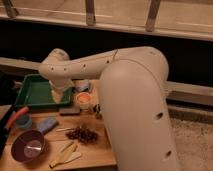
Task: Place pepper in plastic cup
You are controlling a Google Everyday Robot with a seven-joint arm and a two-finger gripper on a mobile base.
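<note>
My gripper [59, 95] hangs from the white arm [85, 65] over the right end of a green tray [35, 92]; its tip looks pale yellow. A long red pepper-like thing [14, 118] lies at the table's left edge, over a small blue cup [23, 122], well left of the gripper. A round cup with orange contents [83, 100] stands just right of the gripper. A greyish cup [83, 85] stands behind it, partly hidden by the arm.
On the wooden table [100, 150] are a purple bowl [29, 146], a blue cloth-like thing [46, 125], a bunch of dark grapes [82, 134] and yellow peel-like strips [65, 154]. My big arm link [135, 110] blocks the right side.
</note>
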